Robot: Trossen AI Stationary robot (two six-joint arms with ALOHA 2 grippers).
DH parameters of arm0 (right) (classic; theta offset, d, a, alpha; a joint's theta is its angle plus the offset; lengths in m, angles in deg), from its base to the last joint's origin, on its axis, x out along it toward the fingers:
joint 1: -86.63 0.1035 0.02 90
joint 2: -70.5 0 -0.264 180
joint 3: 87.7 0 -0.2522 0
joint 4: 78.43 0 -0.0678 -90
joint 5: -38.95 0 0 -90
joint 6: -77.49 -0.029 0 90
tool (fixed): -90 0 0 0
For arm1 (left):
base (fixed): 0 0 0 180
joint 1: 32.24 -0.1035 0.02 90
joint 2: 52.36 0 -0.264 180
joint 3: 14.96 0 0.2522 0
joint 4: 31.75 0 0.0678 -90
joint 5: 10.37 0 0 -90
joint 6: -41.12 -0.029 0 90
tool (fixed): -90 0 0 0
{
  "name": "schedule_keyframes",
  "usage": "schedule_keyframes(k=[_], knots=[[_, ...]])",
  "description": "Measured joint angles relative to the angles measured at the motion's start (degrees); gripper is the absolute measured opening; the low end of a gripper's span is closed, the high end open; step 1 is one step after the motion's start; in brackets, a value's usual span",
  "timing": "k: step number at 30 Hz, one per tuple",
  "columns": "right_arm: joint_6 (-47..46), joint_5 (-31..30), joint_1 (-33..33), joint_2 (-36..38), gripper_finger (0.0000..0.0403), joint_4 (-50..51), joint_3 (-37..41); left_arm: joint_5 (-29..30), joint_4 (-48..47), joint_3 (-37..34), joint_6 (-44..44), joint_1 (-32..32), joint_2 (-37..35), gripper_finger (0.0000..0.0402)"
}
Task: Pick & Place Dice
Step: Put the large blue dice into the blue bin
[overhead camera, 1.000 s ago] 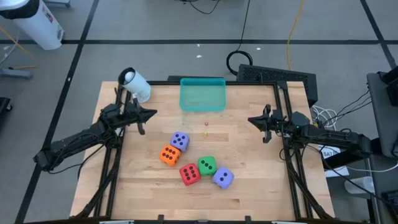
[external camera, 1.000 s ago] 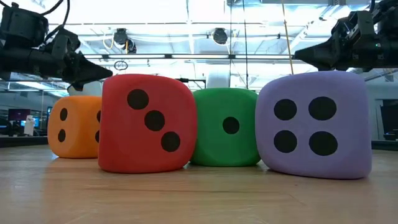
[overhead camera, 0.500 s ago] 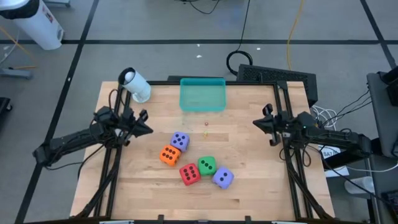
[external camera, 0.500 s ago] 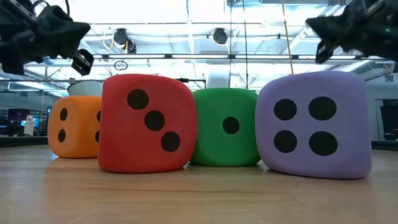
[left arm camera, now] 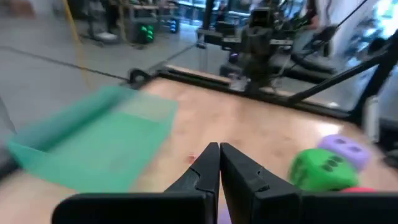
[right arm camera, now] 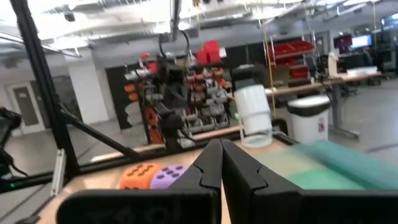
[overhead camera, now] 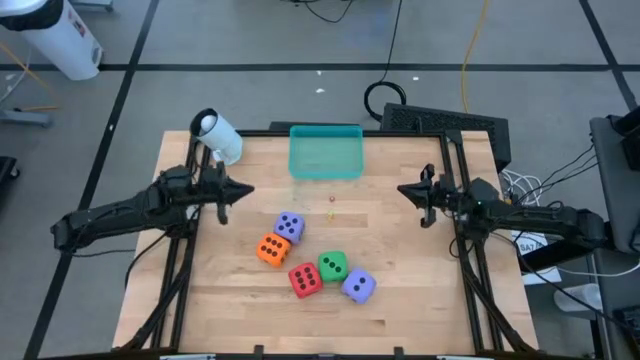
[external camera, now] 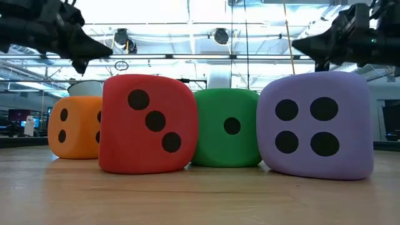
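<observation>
Five dice sit clustered on the wooden bench point(overhead camera: 400, 300), none yet moved, with the shallow teal tray point(overhead camera: 325, 152) as the fixed mark at the bench's far edge. Farthest from the tray, at the near end of the cluster, lie the purple die point(overhead camera: 358, 286) and the red die point(overhead camera: 305, 280); the green die point(overhead camera: 332, 266) rests between them and touches both. A little closer to the tray is the orange die point(overhead camera: 271, 249), and closest of all, though still well short of it, the second purple die point(overhead camera: 289, 226), touching the orange one. The tray itself appears to hold nothing. Off to one side of the tray, above the bench's left edge, the left tool point(overhead camera: 243, 189) hangs with its fingers together and nothing between them; on the tray's other side the right tool point(overhead camera: 403, 191) mirrors it, also closed and empty. Both hover clear of the dice. By the look of it the job has barely begun: every die remains to be picked up and placed, presumably in the tray.
</observation>
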Motion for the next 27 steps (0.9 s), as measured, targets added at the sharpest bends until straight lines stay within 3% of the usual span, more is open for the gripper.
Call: schedule_keyframes(k=[6, 15, 22, 27], knots=[[-0.29, -0.17, 0.02, -2.16, 0.0, -1.54, 0.0, -1.87, 7.53, 0.81, -9.56, 0.67, 4.28, 0.0021], [-3.86, 1.08, 0.0, -2.33, 0.0, -6.74, 0.0, -4.08, 11.57, 0.81, -9.36, 0.67, 8.95, 0.0021], [-0.4, 1.23, 0.0, -3.21, 0.0, -8.48, 0.0, -9.2, 7.41, 0.79, -8.33, 1.7, 12.25, 0.0021], [3.45, 0.19, 0.0, -3.75, 0.0, -8.54, 0.0, -6.15, 12.41, 0.79, -13.4, 3.19, 14.33, 0.0021]])
